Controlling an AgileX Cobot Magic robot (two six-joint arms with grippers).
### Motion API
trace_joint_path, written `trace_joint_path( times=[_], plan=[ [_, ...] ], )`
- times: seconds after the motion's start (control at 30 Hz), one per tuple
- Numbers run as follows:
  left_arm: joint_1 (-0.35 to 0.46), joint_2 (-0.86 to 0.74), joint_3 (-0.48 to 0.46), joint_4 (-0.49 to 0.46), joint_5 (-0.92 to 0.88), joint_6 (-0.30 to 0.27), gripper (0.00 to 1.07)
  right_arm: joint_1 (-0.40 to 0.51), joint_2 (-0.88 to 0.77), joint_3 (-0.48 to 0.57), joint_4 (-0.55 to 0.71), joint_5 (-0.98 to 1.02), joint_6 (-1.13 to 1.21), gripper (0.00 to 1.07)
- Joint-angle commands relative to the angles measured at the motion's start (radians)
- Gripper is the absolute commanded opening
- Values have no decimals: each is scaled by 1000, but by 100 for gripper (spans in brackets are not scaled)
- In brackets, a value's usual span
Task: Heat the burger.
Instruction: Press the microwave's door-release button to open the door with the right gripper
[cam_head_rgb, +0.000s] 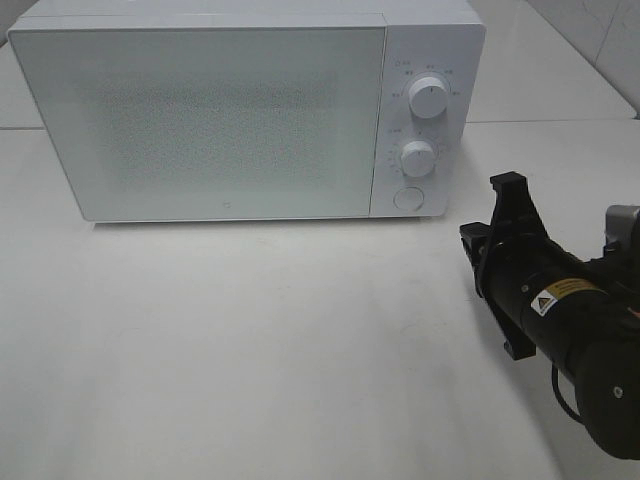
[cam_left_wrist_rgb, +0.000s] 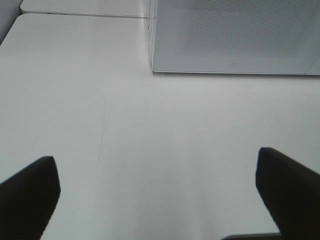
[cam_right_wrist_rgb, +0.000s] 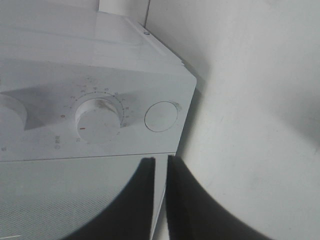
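The burger is out of view in every frame. A white microwave (cam_head_rgb: 200, 120) stands at the back of the table with its door closed; its frosted window shows nothing inside. My right gripper (cam_head_rgb: 468, 238) hovers just right of the microwave's lower right corner, turned on its side. In the right wrist view its dark fingers (cam_right_wrist_rgb: 145, 200) lie almost together with nothing between them, pointing at the control panel near the round button (cam_right_wrist_rgb: 161, 116). My left gripper (cam_left_wrist_rgb: 160, 195) is open wide over bare table in front of the microwave (cam_left_wrist_rgb: 235, 35), empty.
The control panel carries two knobs, the upper knob (cam_head_rgb: 428, 97) and the lower knob (cam_head_rgb: 417, 158), with a round button (cam_head_rgb: 407, 198) beneath. The white table (cam_head_rgb: 250, 350) spreads in front of the microwave. A tiled wall rises at the back right.
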Motion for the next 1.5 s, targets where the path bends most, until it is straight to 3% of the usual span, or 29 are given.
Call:
trace_joint_path(
  times=[0.03, 0.33, 1.17, 1.5],
  plan=[
    [-1, -22, 1, -3, -14, -2, 100, 3, -3, -2, -12, -46, 55, 0],
    [-1, -22, 1, -3, -14, -2, 100, 3, -3, -10, 17, -28, 67, 0],
    [-1, -22, 1, -3, -14, -2, 100, -3, 176, -271, 49, 79, 26, 0],
    [-1, -22, 1, -3, -14, -2, 100, -52, 235, -372, 60, 160, 21, 0]
  ],
)
